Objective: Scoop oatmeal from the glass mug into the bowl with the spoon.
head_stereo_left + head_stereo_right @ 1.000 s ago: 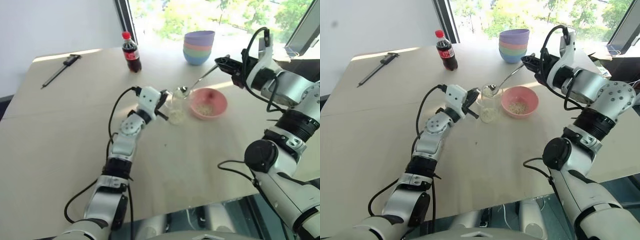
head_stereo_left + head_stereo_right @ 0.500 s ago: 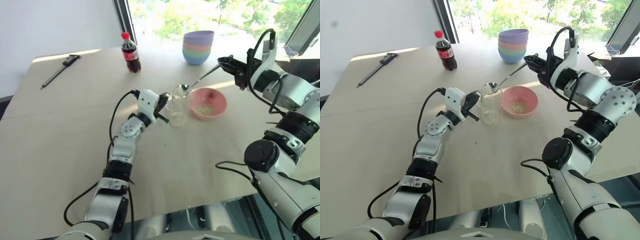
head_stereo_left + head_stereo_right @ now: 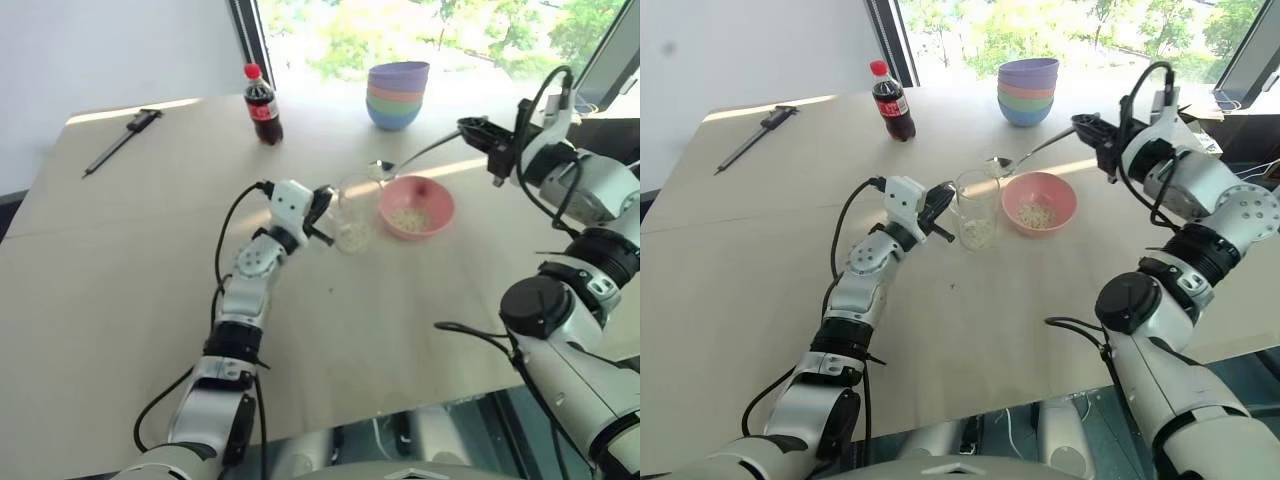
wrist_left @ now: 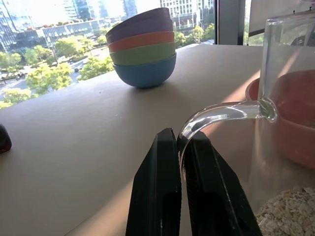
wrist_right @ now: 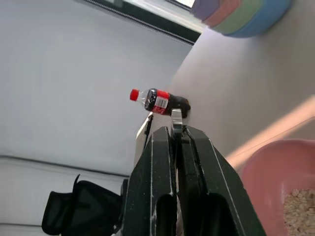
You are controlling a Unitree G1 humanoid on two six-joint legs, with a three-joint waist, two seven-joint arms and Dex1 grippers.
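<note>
The glass mug (image 3: 353, 212) stands mid-table with oatmeal (image 4: 290, 219) in its bottom. My left gripper (image 4: 179, 140) is shut on the mug's clear handle (image 4: 216, 114). Just right of the mug sits the pink bowl (image 3: 448, 205), holding a small heap of oatmeal (image 3: 406, 217). My right gripper (image 3: 480, 132) is shut on the end of the spoon's handle, up in the air behind the bowl. The spoon (image 3: 420, 155) slants down to the left. Its head (image 3: 381, 168) hangs above the gap between mug and bowl; I cannot tell what it carries.
A red-capped cola bottle (image 3: 263, 105) stands at the back of the table. A stack of coloured bowls (image 3: 398, 95) sits behind the pink bowl, near the window. A long dark tool (image 3: 120, 138) lies at the far left.
My right gripper has swung to the right with the spoon. The spoon's head has left the mug's mouth and now hangs toward the bowl. The left gripper and mug have stayed put.
</note>
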